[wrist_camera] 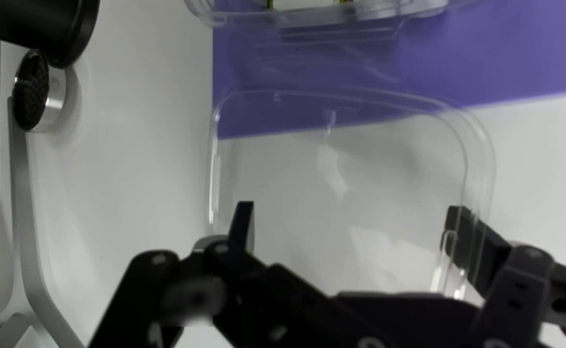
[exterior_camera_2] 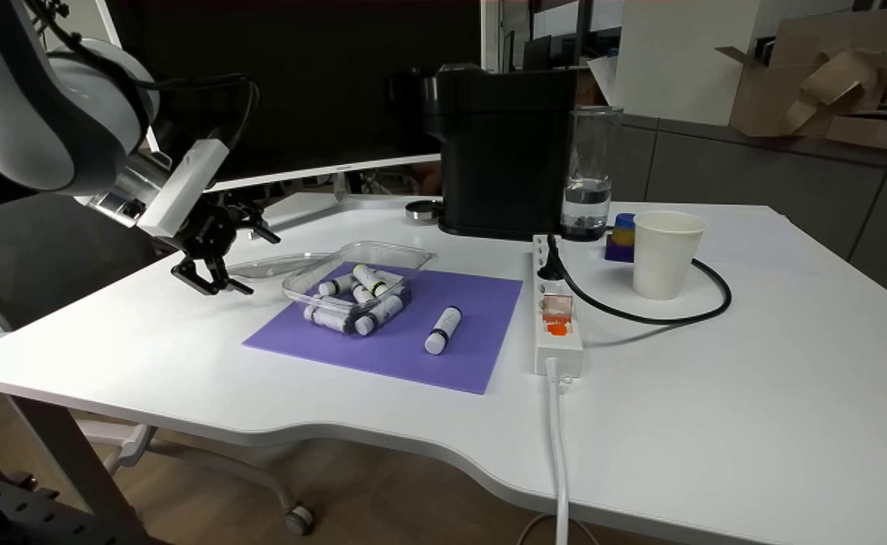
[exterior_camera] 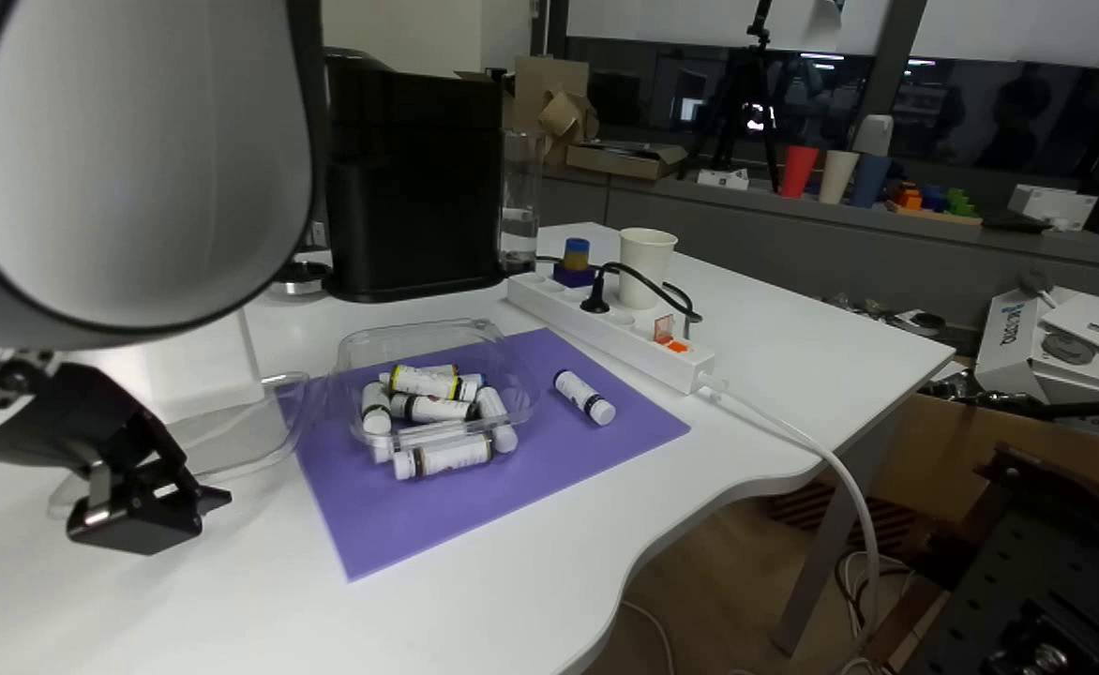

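My gripper [exterior_camera_2: 259, 263] stands open above the left part of the white table, nothing between its fingers. Nearest to it is a clear plastic lid [wrist_camera: 312, 183], lying partly on a purple sheet [exterior_camera: 474, 516]. In the wrist view the lid's rim lines cross the right finger [wrist_camera: 461, 232]; whether they touch I cannot tell. Beyond the lid sits a clear plastic tub [exterior_camera: 423, 342] with several white tubes in it, one with yellow bands [exterior_camera: 423, 382]. A single white tube [exterior_camera_2: 443, 330] with black bands lies apart on the sheet, toward the power strip.
A white power strip [exterior_camera_2: 557, 341] with a black plug runs beside the sheet. Near it stand a white paper cup [exterior_camera_2: 667, 257] and small stacked blocks [exterior_camera: 576, 262]. Behind are a black machine [exterior_camera_2: 504, 151], a glass cylinder [exterior_camera_2: 587, 178], a round metal piece [wrist_camera: 41, 94] and a monitor [exterior_camera_2: 292, 91].
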`<action>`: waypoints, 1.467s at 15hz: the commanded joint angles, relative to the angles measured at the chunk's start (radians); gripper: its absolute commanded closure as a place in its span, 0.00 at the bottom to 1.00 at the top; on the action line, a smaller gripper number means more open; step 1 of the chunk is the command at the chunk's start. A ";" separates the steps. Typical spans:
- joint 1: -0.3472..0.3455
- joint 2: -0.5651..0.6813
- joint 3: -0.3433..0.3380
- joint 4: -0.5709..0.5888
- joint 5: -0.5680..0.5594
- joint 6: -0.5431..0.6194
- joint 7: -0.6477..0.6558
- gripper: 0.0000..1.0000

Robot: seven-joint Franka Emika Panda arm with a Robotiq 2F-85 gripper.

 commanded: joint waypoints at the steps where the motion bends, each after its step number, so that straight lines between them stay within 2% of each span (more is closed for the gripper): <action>1: -0.004 -0.083 0.024 -0.053 -0.070 -0.019 0.131 0.00; 6: -0.018 -0.191 0.044 -0.109 -0.129 -0.046 0.286 0.00; 12: -0.067 -0.292 0.044 -0.157 -0.062 -0.077 0.359 0.00; 17: -0.148 -0.373 0.023 -0.187 0.108 -0.008 0.342 0.00; 22: -0.209 -0.451 -0.018 -0.220 0.388 0.089 0.305 0.00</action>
